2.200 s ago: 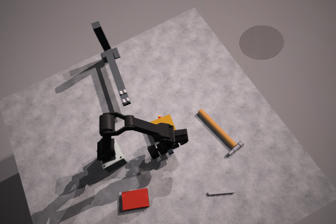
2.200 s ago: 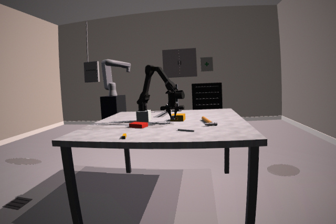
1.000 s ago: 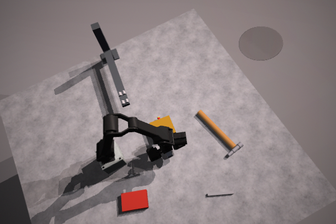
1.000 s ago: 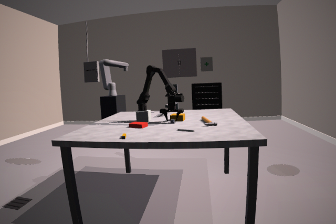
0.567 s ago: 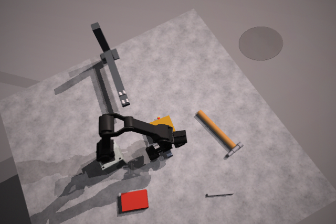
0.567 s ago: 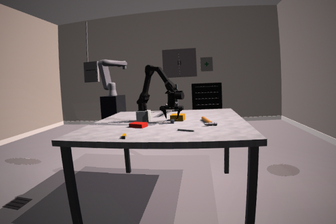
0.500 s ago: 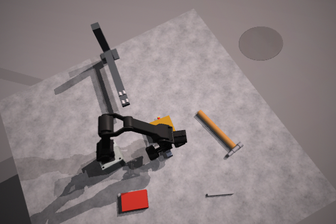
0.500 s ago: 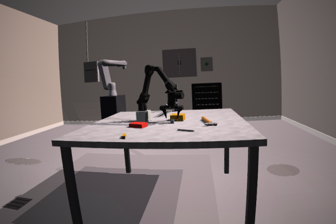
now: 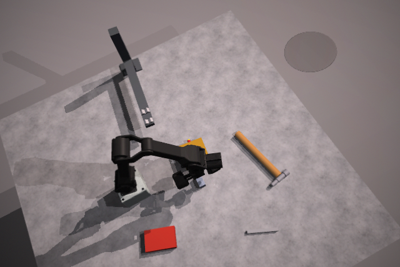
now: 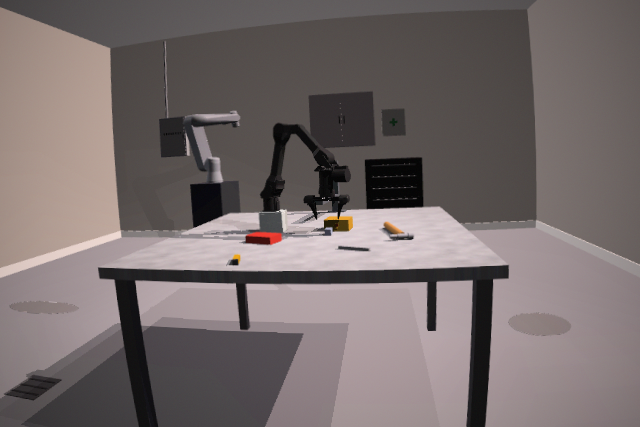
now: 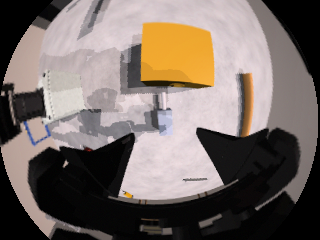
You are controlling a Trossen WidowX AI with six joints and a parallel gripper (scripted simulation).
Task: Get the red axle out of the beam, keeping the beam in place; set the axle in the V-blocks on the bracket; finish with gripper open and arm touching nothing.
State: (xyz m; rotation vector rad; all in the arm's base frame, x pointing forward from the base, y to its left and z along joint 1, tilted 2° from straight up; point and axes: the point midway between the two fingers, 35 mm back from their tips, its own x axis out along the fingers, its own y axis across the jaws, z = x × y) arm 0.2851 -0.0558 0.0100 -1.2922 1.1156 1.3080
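Hanging over the bench [image 9: 210,89] [image 10: 305,274] [image 11: 220,110], the black two-fingered claw [image 9: 190,176] [image 10: 327,218] [image 11: 166,134] has its fingers spread wide apart, and there's nothing between them! Below sits the small blue-grey block with a pale rod [image 9: 200,182] [image 10: 328,231] [image 11: 165,122], its rod pointing at the yellow-orange rectangular beam [image 9: 198,144] [image 10: 345,223] [image 11: 177,52]. And the prize, the red cylindrical axle [image 9: 189,141]? Still to be freed: only a little red end peeks out at the beam's far side, the rest presumably inside the bore. The long grey bracket with pale V-blocks [image 9: 137,87] waits for it. How will it handle? Likely light, stiff and smooth, tough enough for a firm squeeze but apt to roll or swivel in the pads. The blue-grey block looks like a pusher, so a straight shove through the bore may bring out more red; any skew could bind it, or drag the beam along. The best grip, once enough shows, is square across the protruding end, pulling along the bore, then nearer mid-length for a level drop into both V's.
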